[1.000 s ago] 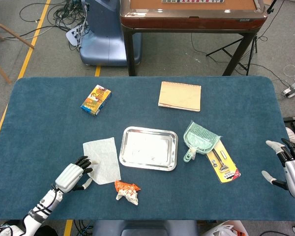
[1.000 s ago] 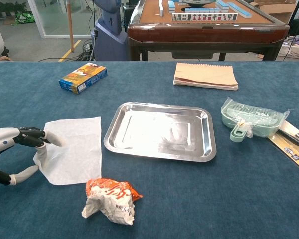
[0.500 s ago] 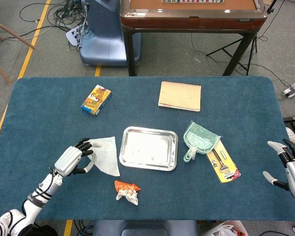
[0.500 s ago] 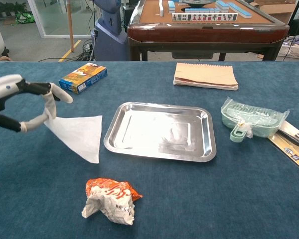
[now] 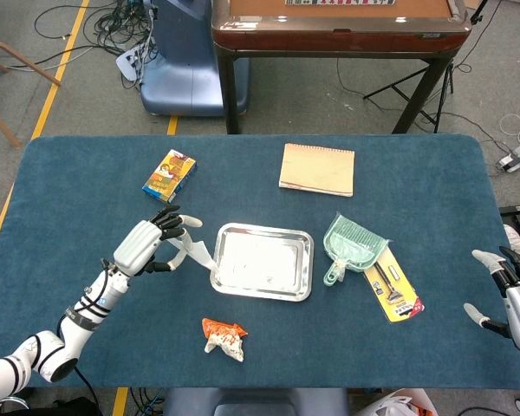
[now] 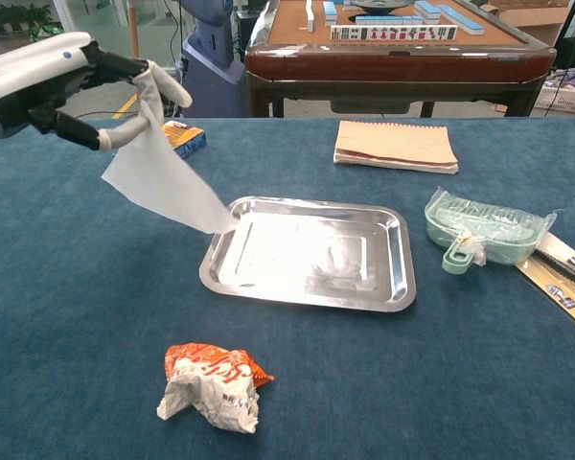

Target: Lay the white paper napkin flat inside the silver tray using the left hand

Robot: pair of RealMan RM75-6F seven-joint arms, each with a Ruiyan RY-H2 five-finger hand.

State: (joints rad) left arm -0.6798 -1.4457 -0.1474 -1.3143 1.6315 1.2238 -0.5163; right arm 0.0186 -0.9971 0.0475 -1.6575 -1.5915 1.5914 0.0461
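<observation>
While our right hand point(image 5: 513, 295) hovers above the table's point(image 5: 416, 173) four o'clock edge with fingers spread and nothing in them, a crumpled orange wrapper point(image 6: 213, 385) lies nearest us at six o'clock. Our left hand point(image 6: 72, 84), raised at nine o'clock, pinches the white paper napkin point(image 6: 163, 184) between thumb and fingers; it hangs off the cloth, its low corner at the silver tray's point(image 6: 398, 278) near-left rim. Farther off lie a green dustpan point(image 6: 479, 233), a notebook point(image 6: 396, 146) and a small box point(image 5: 169, 176).
</observation>
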